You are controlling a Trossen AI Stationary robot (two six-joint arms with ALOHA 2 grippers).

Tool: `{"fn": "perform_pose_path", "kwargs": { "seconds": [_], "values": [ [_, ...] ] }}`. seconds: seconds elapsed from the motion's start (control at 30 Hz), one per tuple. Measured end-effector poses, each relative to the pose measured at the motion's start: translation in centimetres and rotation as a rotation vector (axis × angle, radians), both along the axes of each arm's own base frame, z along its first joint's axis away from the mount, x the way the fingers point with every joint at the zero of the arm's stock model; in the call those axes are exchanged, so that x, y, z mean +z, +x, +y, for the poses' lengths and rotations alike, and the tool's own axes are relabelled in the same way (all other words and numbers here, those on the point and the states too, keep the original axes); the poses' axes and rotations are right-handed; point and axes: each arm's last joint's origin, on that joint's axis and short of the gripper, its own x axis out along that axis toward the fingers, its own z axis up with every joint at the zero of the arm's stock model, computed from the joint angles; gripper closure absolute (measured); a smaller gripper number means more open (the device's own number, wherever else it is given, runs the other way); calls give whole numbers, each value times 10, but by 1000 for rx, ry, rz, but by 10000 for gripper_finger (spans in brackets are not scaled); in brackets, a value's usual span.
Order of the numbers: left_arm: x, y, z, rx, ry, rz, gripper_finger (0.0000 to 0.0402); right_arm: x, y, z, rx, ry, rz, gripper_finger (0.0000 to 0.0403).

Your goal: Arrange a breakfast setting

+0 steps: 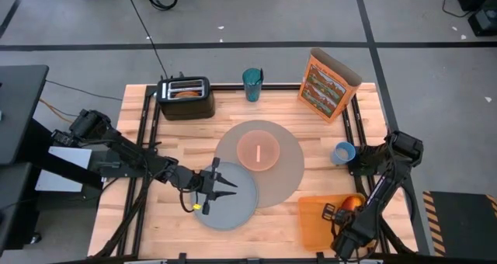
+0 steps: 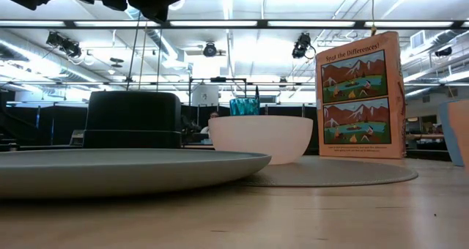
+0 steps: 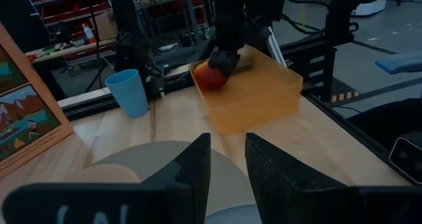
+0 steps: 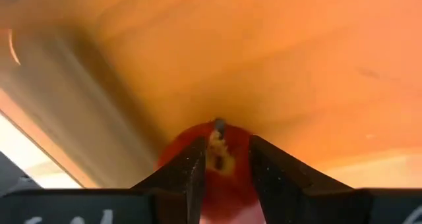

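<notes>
Wooden slats form the table (image 1: 178, 136) on which we see the setting laid out, with a grey floor around it in the high view. Our left gripper (image 1: 224, 189) hovers over the grey-blue plate (image 1: 233, 210), its two dark fingers (image 3: 191, 165) spread apart with nothing between them. That plate lies directly below the left gripper and overlaps the near edge of the large round tan mat (image 1: 287, 175), which extends just ahead of the fingertips. On the mat sits the pink translucent bowl (image 1: 258, 151), well ahead of the left gripper; we also see it in the low view (image 2: 260, 138), behind the plate's rim (image 2: 124, 168).

Our right gripper (image 1: 342, 211) reaches down into the flat orange tray (image 1: 314, 225) at the table's near right corner. Its fingers (image 4: 191, 168) are part open just over the red-yellow apple (image 4: 217, 158), not yet gripping it inside the tray; the left wrist view shows the same scene from across the table (image 3: 210, 76).

Beyond the right gripper, near the right arm's base, stands the small light-blue cup (image 1: 343, 152). The orange cereal box (image 1: 328, 84) stands upright at the far right of the table. The black toaster (image 1: 186, 97), with a toast ring (image 1: 186, 94) in its slot, stands at the far left, well apart from both grippers. A teal cup (image 1: 252, 84) stands between toaster and box.
</notes>
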Motion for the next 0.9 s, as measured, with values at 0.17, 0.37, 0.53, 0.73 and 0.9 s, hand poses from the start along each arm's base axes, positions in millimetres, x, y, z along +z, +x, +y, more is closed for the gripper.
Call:
{"fn": "perform_pose_path", "kwargs": {
  "seconds": [0.17,0.37,0.53,0.73,0.9],
  "values": [
    [0,0,0,1,-7,1,299,7,6,-3,-42,-26,11,281],
    [-1,0,0,2,-13,11,299,7,4,1,-76,15,45,281],
    [-2,0,0,4,-22,19,299,7,0,4,-43,27,47,282],
    [-2,0,0,4,-22,19,298,-4,-2,3,-20,56,34,282],
    [-2,0,0,4,-21,23,298,-9,-2,-1,-19,44,34,288]
  ]
}}
